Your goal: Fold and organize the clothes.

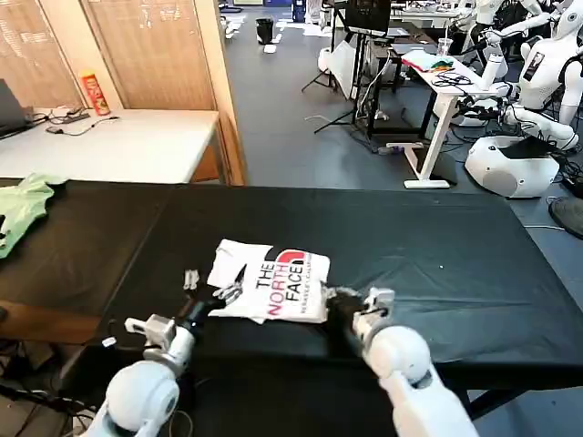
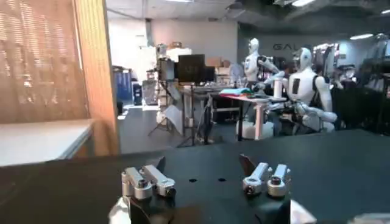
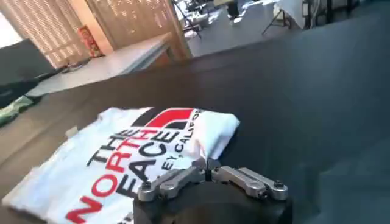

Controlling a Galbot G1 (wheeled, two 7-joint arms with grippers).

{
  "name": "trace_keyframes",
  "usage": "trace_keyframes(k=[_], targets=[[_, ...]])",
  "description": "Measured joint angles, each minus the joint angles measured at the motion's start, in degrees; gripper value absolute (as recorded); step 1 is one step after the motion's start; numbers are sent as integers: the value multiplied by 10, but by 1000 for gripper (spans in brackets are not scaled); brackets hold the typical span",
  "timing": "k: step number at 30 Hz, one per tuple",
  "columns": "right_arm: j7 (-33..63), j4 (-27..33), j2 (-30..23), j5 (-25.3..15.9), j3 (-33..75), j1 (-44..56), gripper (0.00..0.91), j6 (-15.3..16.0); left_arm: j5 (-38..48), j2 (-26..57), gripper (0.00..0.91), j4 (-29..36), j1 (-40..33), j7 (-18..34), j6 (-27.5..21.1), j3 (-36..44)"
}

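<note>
Both pincers hover low at the near edge of the black table (image 1: 437,246). Left gripper (image 1: 211,287) is spread wide beside the folded white T-shirt (image 1: 269,280), print facing up. Right gripper (image 1: 357,300) sits just off the shirt's other side, its fingers (image 3: 177,181) pressed together, holding nothing.
</note>
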State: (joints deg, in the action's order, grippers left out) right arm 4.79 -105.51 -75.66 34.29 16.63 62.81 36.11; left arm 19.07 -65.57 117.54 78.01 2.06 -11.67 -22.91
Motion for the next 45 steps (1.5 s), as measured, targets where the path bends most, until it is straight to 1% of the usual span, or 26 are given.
trace_keyframes(k=[1, 4, 6, 8, 10, 11, 15, 17, 20, 24, 27, 29, 31, 34, 37, 39, 45], targets=[[-5, -3, 15, 2, 0, -2, 878, 5, 0, 0, 878, -1, 2, 6, 0, -3], [-4, -24, 50, 3, 4, 2, 878, 6, 0, 3, 878, -6, 11, 24, 12, -7], [2, -43, 66, -2, 9, 14, 878, -3, 1, 5, 878, -6, 18, 25, 15, -12], [2, -63, 79, -19, 14, 30, 878, -20, 1, 8, 878, -7, 25, 26, 20, -18], [1, -82, 88, -44, 17, 49, 878, -45, 2, 10, 878, -11, 31, 29, 31, -22], [1, -93, 92, -64, 18, 60, 878, -62, 2, 11, 878, -13, 34, 31, 36, -22], [17, -127, 97, -137, 26, 108, 878, -136, 14, 14, 878, -9, 48, 49, 21, -29], [29, -142, 97, -168, 32, 136, 878, -174, 15, 18, 878, 0, 59, 57, 20, -34], [47, -163, 95, -210, 42, 186, 878, -221, 29, 26, 878, 16, 81, 64, 14, -43], [72, -194, 89, -249, 59, 262, 878, -274, 45, 38, 878, 48, 124, 66, 8, -61], [89, -215, 82, -265, 74, 313, 878, -300, 49, 44, 878, 72, 164, 66, 8, -78], [100, -228, 78, -277, 83, 346, 878, -315, 56, 45, 878, 87, 194, 75, 10, -90], [111, -239, 72, -289, 88, 378, 878, -323, 66, 46, 878, 99, 219, 93, 10, -99], [135, -254, 64, -310, 88, 424, 878, -322, 82, 51, 878, 111, 250, 105, 9, -109], [154, -272, 58, -314, 87, 466, 878, -316, 104, 59, 878, 124, 273, 110, -7, -118], [167, -285, 54, -308, 87, 491, 878, -308, 120, 62, 878, 131, 283, 116, -18, -123], [180, -319, 48, -257, 99, 550, 878, -277, 135, 67, 878, 153, 304, 122, -52, -134]])
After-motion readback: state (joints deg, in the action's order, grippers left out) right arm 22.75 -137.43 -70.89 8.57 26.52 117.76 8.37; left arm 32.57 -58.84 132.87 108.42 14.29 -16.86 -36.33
